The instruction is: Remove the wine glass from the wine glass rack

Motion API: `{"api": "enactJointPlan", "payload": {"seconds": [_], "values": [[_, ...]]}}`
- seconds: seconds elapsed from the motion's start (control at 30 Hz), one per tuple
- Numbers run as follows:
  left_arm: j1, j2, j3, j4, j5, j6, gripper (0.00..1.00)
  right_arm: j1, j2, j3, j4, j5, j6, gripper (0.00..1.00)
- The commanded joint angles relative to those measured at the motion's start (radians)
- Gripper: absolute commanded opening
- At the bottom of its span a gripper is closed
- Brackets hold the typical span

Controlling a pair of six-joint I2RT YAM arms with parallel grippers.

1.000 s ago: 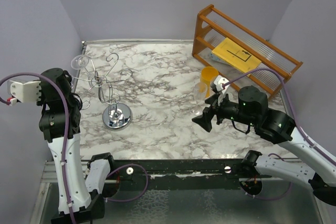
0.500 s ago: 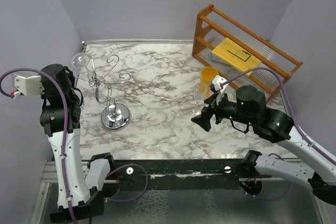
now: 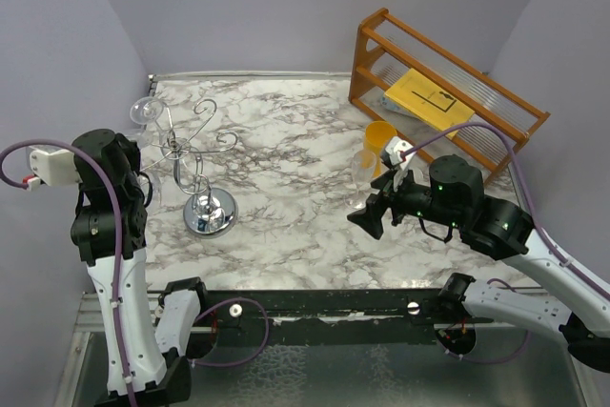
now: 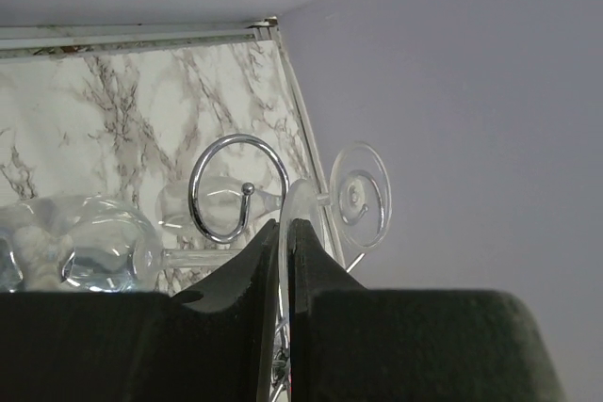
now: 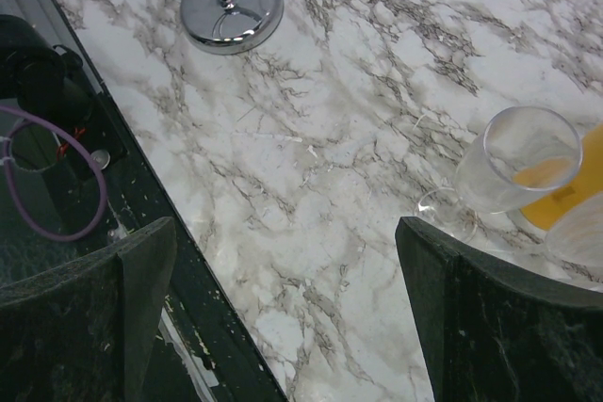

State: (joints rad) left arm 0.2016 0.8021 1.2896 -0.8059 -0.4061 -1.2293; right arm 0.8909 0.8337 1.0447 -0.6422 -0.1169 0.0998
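The wine glass rack (image 3: 198, 167) is a silvery wire tree on a round chrome base (image 3: 212, 213) at the table's left. In the left wrist view my left gripper (image 4: 284, 229) is shut on the thin clear foot (image 4: 303, 202) of a wine glass. Its stem runs left to the bowl (image 4: 99, 251), beside a curled rack arm (image 4: 203, 204). A second clear foot (image 4: 363, 197) shows just beyond. From above, the left wrist hides the fingers, and a glass foot (image 3: 145, 110) shows at the rack's upper left. My right gripper (image 3: 370, 217) (image 5: 283, 247) hovers open over bare marble.
Another wine glass (image 3: 363, 167) (image 5: 518, 162) stands upright on the marble right of centre, next to an orange cup (image 3: 381, 134). An orange-brown wooden slatted shelf (image 3: 443, 92) fills the back right. Purple walls close in on the left and at the back.
The left arm has shifted slightly to the right, still pinching the glass foot. The rack's base has slid slightly left. The right arm has hardly moved.
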Motion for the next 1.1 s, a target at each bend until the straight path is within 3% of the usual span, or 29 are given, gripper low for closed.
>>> {"api": "enactJointPlan", "payload": {"seconds": [0.0,0.67,1.07], "values": [[-0.001,-0.031,0.041,-0.042,-0.022,-0.001,0.00,0.006,-0.012,0.025,0.024,0.000,-0.006,1.00],[-0.001,-0.166,0.260,-0.217,-0.300,0.034,0.00,0.006,0.022,0.051,0.007,-0.014,0.009,1.00],[-0.011,-0.161,0.482,-0.121,-0.181,0.076,0.00,0.006,0.073,0.064,0.049,-0.069,0.077,0.99]]}}
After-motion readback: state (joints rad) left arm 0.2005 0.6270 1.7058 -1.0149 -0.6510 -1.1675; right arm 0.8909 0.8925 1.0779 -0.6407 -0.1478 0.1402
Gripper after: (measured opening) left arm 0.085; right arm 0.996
